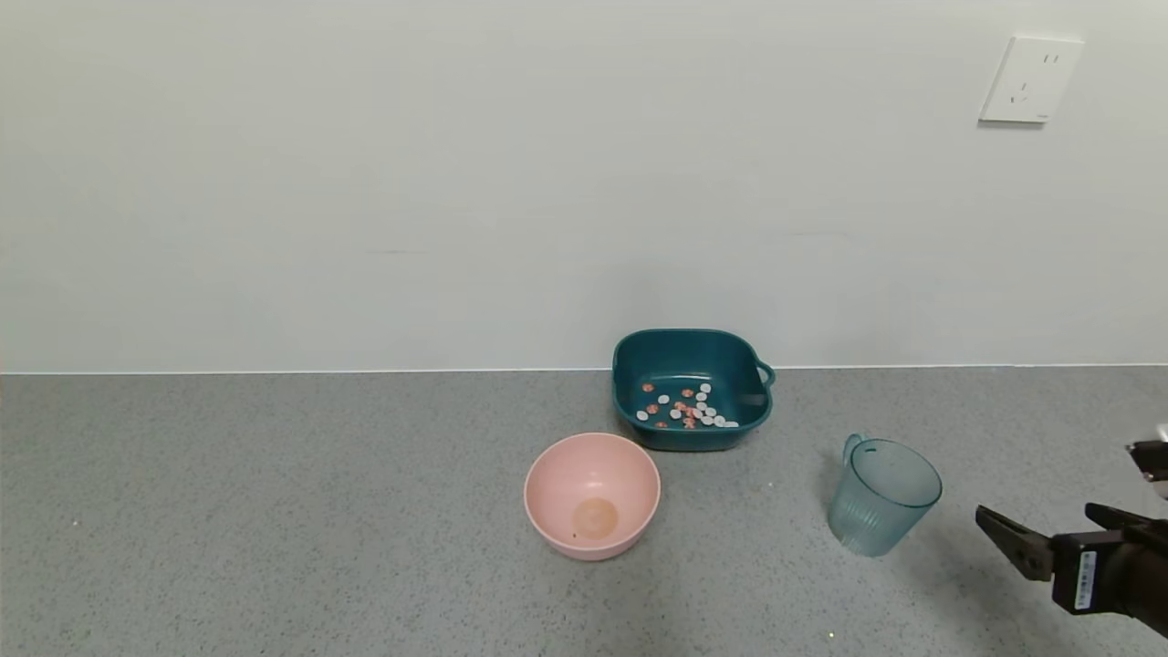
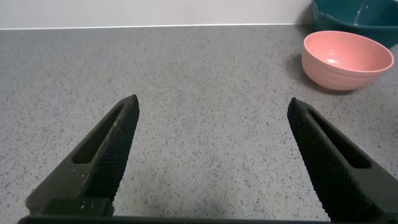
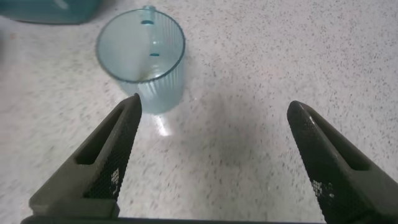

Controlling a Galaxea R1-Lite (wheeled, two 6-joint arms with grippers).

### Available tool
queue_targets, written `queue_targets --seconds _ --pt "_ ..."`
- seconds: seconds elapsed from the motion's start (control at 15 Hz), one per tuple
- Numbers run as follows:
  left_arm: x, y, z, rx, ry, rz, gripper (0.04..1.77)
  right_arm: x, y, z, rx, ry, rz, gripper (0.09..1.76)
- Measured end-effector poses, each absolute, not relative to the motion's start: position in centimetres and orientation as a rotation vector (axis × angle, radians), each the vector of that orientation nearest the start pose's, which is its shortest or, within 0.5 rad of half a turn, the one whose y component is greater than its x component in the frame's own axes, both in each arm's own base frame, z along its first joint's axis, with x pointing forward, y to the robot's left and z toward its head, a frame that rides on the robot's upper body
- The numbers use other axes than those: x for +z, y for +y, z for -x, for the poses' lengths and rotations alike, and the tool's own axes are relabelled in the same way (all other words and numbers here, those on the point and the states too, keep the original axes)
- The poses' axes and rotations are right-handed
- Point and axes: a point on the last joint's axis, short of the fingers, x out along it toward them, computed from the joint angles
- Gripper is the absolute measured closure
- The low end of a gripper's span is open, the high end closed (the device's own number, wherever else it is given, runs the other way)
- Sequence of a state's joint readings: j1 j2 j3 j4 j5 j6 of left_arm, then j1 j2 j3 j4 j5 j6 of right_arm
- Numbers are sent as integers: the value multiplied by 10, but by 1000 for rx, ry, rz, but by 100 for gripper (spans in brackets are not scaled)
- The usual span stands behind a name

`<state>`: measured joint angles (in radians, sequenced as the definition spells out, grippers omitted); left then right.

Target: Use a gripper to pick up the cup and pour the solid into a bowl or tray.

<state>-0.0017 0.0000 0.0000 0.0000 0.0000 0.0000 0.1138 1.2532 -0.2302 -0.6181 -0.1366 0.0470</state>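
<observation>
The solid (image 1: 686,407) is seen lying in the teal basin (image 1: 630,365) by the wall, and the cup (image 1: 881,495) stands upright and seemingly empty on the surface (image 1: 274,511), so the pour is judged done and the task at or near its end. The right gripper (image 1: 1049,534) is held spread, empty, near the cup's right; the left gripper (image 2: 211,162) is parked, likewise spread, over bare surface left of the pink bowl (image 1: 591,494). The surface is grey and speckled, backed by a pale wall with a socket (image 1: 1030,79).
</observation>
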Motion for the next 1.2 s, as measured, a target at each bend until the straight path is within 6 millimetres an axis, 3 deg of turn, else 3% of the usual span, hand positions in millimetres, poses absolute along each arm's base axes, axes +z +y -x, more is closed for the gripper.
queue_targets --seconds 0.33,0.87,1.2 --pt "75 0 23 -2 0 0 9 146 6 -101 -27 322 -41 15" --pt "75 0 23 -2 0 0 9 128 0 -13 -11 198 -68 15" --pt "75 0 23 -2 0 0 9 107 -1 12 -17 73 -69 15"
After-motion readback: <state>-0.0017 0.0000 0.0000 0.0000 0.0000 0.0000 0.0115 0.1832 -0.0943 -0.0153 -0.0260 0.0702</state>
